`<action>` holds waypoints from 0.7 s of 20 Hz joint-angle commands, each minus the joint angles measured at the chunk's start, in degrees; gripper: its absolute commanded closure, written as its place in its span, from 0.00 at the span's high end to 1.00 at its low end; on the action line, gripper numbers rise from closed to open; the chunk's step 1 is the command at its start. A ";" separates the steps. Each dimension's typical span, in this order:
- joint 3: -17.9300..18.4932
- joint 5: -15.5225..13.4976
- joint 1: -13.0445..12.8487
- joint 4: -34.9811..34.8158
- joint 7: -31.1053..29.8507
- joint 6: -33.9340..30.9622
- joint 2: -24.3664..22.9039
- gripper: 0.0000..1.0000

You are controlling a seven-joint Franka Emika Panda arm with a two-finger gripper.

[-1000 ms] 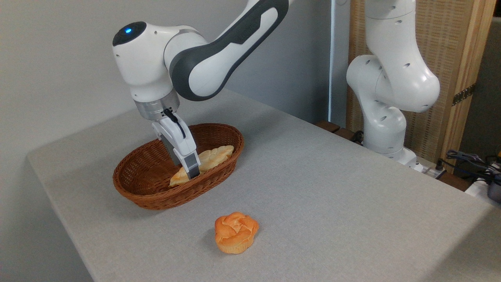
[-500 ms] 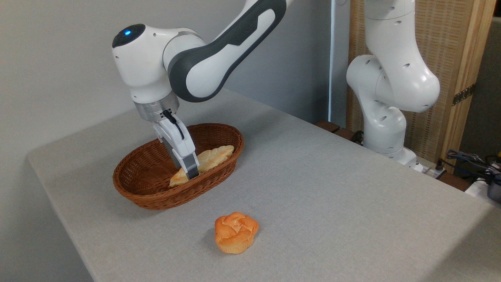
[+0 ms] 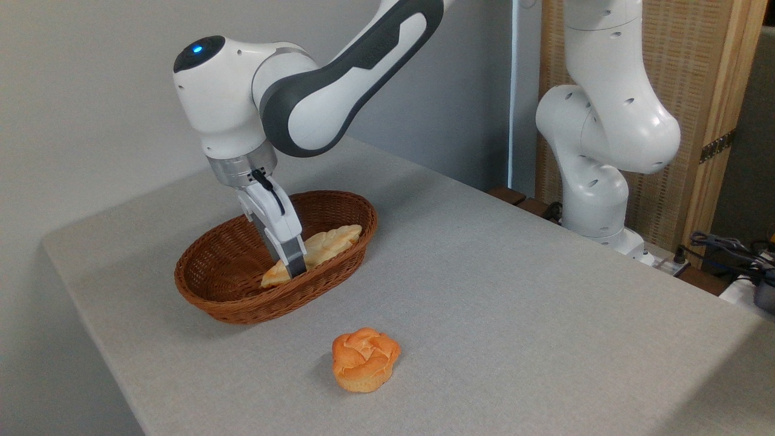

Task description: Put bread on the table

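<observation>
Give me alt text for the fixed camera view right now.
The white arm's end effector reaches into a brown oval wicker basket, around a long pale golden leaf-shaped pastry lying inside. A round orange rose-shaped bun sits apart on the light grey tabletop, nearer the camera.

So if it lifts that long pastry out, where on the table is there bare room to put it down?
Plenty: the wide grey table lies bare right of the wicker basket, up to the arm's base, and along the front right. Crowded spots are the basket, where the hand meets the leaf-shaped pastry, and the orange rose-shaped bun.
</observation>
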 commanded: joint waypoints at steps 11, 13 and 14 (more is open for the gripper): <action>-0.28 -0.51 -0.53 0.48 -1.02 0.31 -3.36 0.19; -0.28 -0.60 -0.53 0.66 -1.55 0.31 -4.33 0.19; -0.28 -1.12 -0.53 1.09 -1.55 0.31 -4.76 0.19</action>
